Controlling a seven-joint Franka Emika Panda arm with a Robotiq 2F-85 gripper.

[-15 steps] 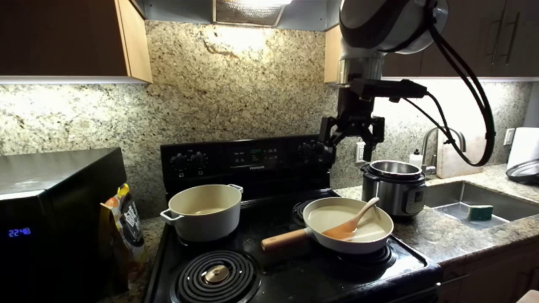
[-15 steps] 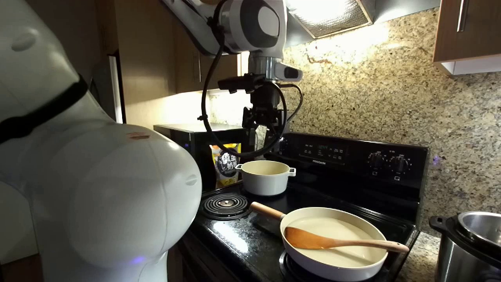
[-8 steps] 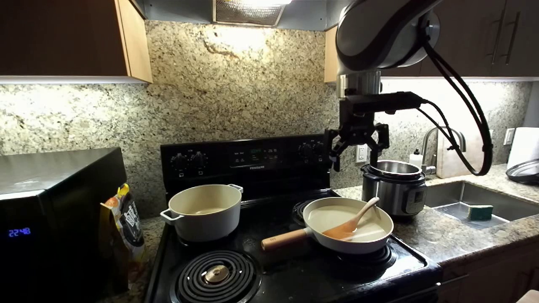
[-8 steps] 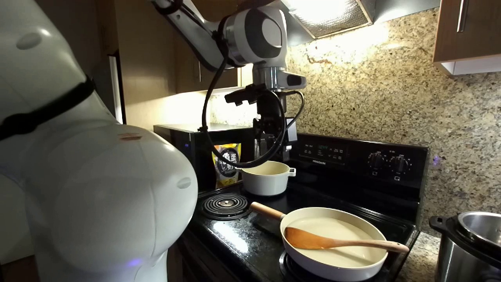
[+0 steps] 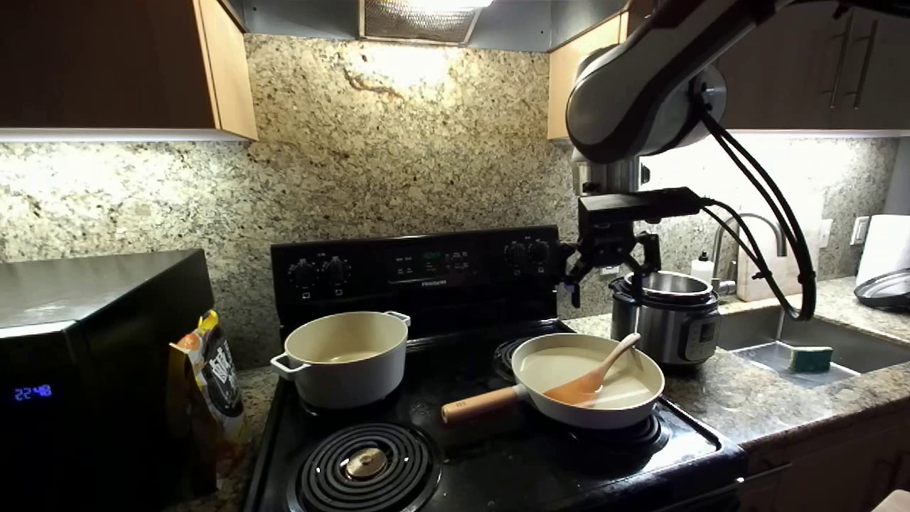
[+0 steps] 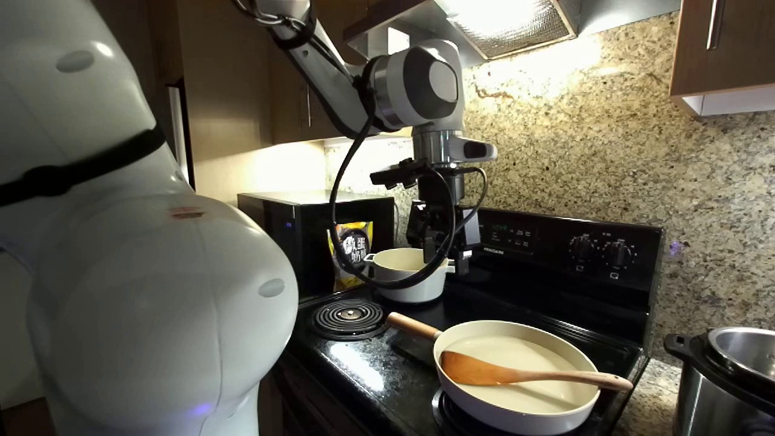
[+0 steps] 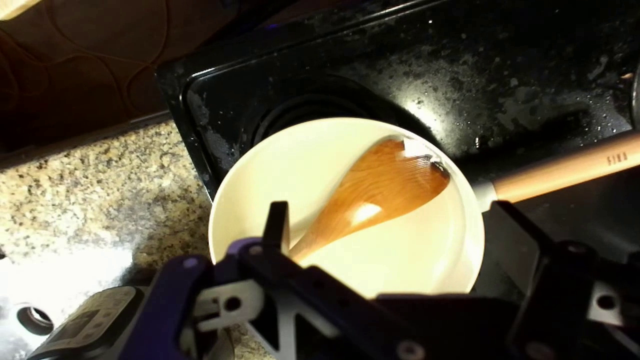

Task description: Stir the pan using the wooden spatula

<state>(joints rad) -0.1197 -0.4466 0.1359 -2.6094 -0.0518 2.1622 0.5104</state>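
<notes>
The cream-white pan [image 5: 604, 418] sits on a stove burner, its wooden handle pointing away from the steel pot. It also shows in an exterior view [image 6: 514, 348] and the wrist view [image 7: 295, 160]. The orange-brown wooden spatula [image 5: 579, 387] lies in the pan, its handle resting over the rim; it also shows in an exterior view [image 6: 484, 370] and the wrist view [image 7: 375, 190]. My gripper [image 5: 606, 293] is open and empty, well above the pan, also seen in an exterior view [image 6: 445, 258]. In the wrist view, my jaws [image 7: 392, 205] hide the spatula's handle end.
A deeper two-handled cream pot [image 5: 355, 387] stands on the stove behind the handle side. The steel pot [image 5: 643, 334] stands on the counter beside the pan. The stove's back panel [image 5: 426, 267] rises behind. A range hood [image 6: 514, 30] hangs above. A bag [image 5: 224, 384] leans by the microwave.
My arm has come down toward the stove, with the gripper still open. In both exterior views it has also shifted slightly rightward. The pan and the spatula have not moved.
</notes>
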